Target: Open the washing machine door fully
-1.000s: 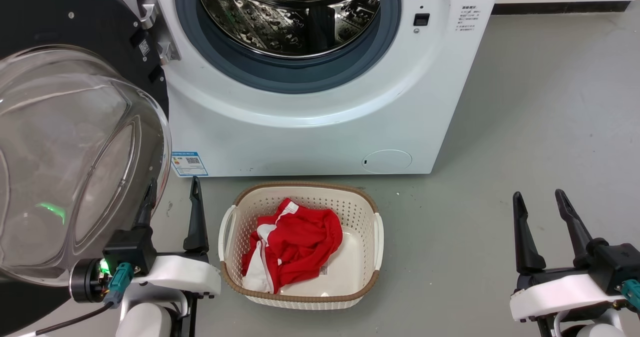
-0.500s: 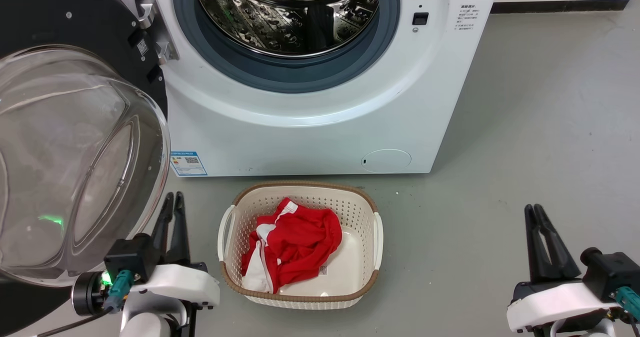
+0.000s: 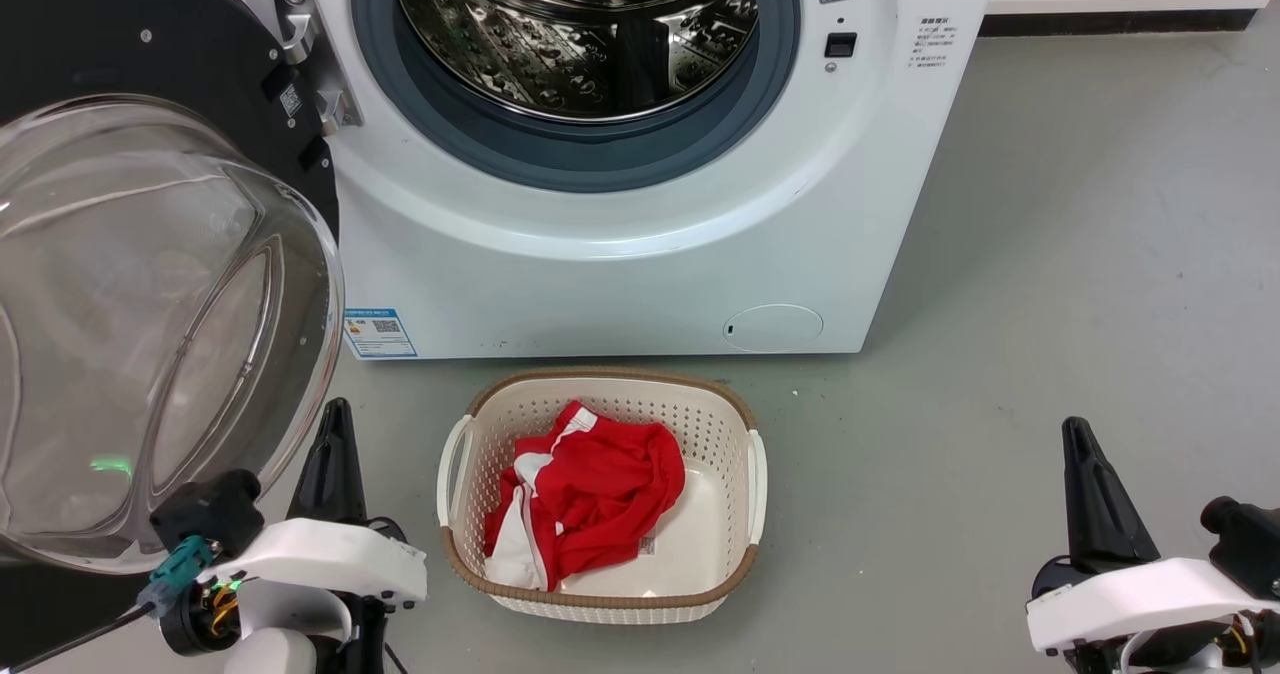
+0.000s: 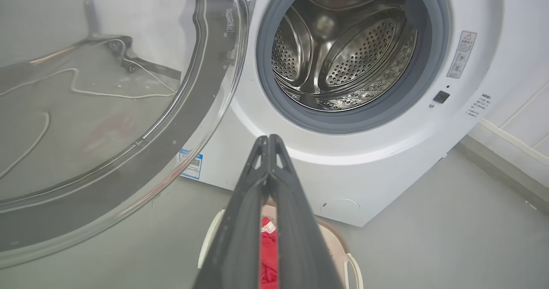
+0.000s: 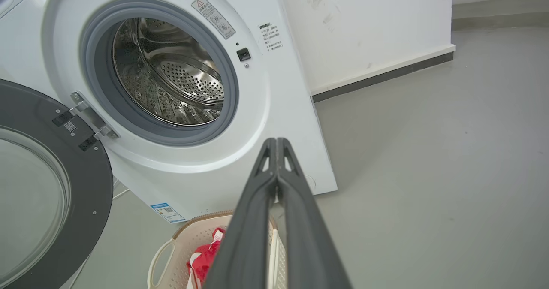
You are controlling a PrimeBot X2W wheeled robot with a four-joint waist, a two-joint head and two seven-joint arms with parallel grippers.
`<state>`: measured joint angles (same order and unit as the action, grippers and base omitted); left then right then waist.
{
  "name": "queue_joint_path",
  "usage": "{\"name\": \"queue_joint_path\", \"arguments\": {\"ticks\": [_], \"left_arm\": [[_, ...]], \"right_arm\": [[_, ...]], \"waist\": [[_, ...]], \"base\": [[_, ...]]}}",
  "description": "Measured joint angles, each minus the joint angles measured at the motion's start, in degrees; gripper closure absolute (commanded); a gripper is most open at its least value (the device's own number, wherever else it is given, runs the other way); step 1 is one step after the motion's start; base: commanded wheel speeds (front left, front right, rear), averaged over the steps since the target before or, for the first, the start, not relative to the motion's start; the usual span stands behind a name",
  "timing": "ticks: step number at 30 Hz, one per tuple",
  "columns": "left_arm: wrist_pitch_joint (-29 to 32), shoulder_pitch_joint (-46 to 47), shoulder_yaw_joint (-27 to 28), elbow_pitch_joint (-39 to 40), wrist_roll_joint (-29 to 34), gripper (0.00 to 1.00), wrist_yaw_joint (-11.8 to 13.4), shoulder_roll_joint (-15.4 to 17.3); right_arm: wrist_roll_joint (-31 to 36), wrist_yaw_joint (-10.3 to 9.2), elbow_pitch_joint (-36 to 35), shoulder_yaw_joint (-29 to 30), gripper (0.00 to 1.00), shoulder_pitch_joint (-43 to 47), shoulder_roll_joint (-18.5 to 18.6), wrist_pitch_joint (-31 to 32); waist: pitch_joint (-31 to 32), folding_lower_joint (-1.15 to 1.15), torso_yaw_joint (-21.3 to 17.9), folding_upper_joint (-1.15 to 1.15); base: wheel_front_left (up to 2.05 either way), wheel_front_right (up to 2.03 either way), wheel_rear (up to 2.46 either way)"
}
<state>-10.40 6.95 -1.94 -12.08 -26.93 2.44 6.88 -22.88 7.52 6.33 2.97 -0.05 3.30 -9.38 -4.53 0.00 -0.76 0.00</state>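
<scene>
As wrist views reveal, left pincer [image 4: 269, 138], right pincer [image 5: 276, 140] pressed closed; door [image 3: 100, 34] open

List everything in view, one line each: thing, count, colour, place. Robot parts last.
washing machine: 1, white, ahead on the floor
washing machine door: 1, black with clear glass bowl, open at the machine's left
drum: 1, steel, inside the opening
sticker: 1, blue, machine's lower left front
basket: 1, cream with brown rim, before the machine
garment: 1, red and white, in the basket
floor: grey
left gripper: dark, shut, beside the door
right gripper: dark, shut, lower right
</scene>
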Motion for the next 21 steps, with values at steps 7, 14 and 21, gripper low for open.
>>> {"name": "queue_joint_path", "arguments": {"ticks": [7, 14, 21], "left_arm": [[1.64, -0.02, 0.71, -0.09, -6.57, 1.00, -1.09, -0.30], [3.20, -0.05, 1.51, -0.30, -12.67, 1.00, -2.02, -0.58], [4.66, -0.09, 2.26, -0.42, -18.26, 1.00, -2.93, -0.99]], "right_arm": [[-7.31, -0.01, 0.85, -0.07, 1.00, -0.73, 0.21, 1.36], [-14.04, -0.01, 1.42, -0.10, 1.00, -1.19, 0.37, 2.42], [-20.19, -0.01, 2.08, -0.09, 1.00, -1.47, 0.49, 3.59]], "waist": [[0.28, 0.00, 0.05, 0.00], [0.56, 0.00, 0.10, 0.00], [0.83, 0.00, 0.14, 0.00]], "base": [[0.00, 0.00, 0.00], [0.00, 0.00, 0.00], [0.00, 0.00, 0.00]]}}
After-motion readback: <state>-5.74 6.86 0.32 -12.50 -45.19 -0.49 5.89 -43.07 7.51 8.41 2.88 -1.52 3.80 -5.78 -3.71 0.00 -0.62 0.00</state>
